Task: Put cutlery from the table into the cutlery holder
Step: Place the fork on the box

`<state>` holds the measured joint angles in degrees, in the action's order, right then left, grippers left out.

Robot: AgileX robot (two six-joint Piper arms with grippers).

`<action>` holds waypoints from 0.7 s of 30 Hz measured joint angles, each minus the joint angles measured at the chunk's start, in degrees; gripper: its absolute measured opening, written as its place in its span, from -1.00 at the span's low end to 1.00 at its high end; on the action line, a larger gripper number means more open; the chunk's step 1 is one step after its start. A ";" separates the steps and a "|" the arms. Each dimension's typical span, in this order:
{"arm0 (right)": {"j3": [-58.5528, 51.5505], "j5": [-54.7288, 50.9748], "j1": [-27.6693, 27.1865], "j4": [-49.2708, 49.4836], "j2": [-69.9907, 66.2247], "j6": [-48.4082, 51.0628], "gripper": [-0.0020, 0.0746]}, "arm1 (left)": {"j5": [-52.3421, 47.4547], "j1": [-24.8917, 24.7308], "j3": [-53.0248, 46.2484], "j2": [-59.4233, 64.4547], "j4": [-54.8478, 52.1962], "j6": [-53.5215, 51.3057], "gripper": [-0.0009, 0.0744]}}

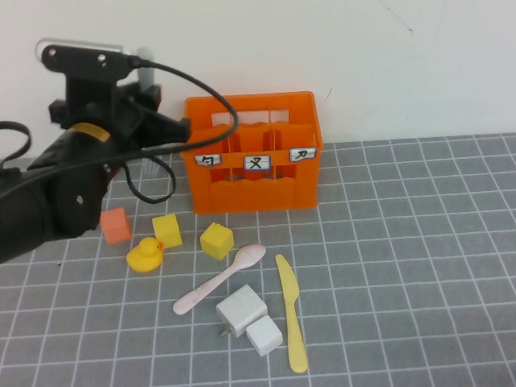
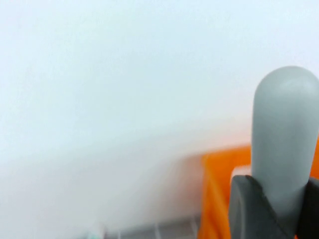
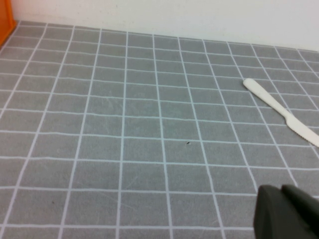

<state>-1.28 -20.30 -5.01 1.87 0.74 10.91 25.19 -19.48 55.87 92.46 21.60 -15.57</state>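
My left gripper (image 1: 146,115) hangs just left of the orange cutlery holder (image 1: 258,192), raised above the table (image 1: 419,242). It is shut on the grey fork (image 1: 149,166), which stands upright with its tines down. In the left wrist view the fork's handle (image 2: 284,129) rises between the jaws of the left gripper (image 2: 281,211), with the holder (image 2: 224,189) behind. The pink spoon (image 1: 222,278) and the yellow knife (image 1: 292,310) lie on the table in front of the holder. My right gripper (image 3: 294,214) is shut and empty, low over the table, with a white knife (image 3: 284,112) ahead of it.
Two yellow cubes (image 1: 167,230) (image 1: 217,240), an orange cube (image 1: 115,225) and a yellow duck (image 1: 145,255) sit left of the spoon. Two white charger blocks (image 1: 240,313) (image 1: 264,334) lie between the spoon and the knife. A white wall stands behind the holder.
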 joint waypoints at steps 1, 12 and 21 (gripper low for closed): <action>0.00 0.00 0.00 0.00 0.00 0.00 -0.95 | 1.64 -0.40 0.00 -0.06 -1.89 0.93 -0.56; 0.00 0.00 0.00 0.00 0.00 0.00 -0.95 | 20.19 -4.73 0.00 0.16 -21.60 18.63 -0.56; 0.00 0.00 0.00 0.00 0.00 0.00 -0.95 | 29.27 -4.99 0.11 5.98 -21.26 25.93 -0.56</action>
<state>-1.28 -20.30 -5.01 1.87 0.74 10.91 54.47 -24.48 55.98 98.44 0.34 10.36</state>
